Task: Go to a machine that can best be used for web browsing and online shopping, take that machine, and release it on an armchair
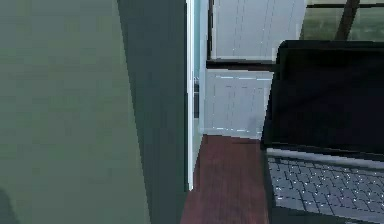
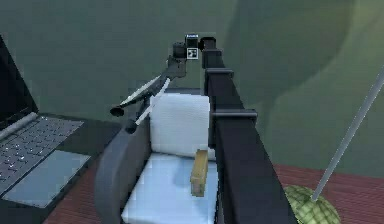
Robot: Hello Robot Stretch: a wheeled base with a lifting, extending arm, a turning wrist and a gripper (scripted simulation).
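In the forward view a grey-green wall takes the whole left half and ends in a sharp upright edge. Just beside this edge stands a pale blue door frame. Between the frame and the laptop there is a narrow strip of dark red wooden floor. It runs to a white panelled door farther ahead. A window is at the top right.

The laptop stands with its lid up at the forward view's right edge, with a dark screen and a grey keyboard. In the arm side view it is at the left edge, just beside the armchair.

The armchair has a grey frame, a white back cushion and a pale seat cushion. On the seat a small tan block stands near the right side.

The dark arm goes up along the right side of the armchair, with the white squares at its far end. The gripper reaches from there to the left and down. Its thin fingers end by the chair's left arm and the laptop's edge. The fingers stand open, with nothing between them.

On the right, a thin grey pole leans over the floor, and a striped green ball lies near the bottom edge.
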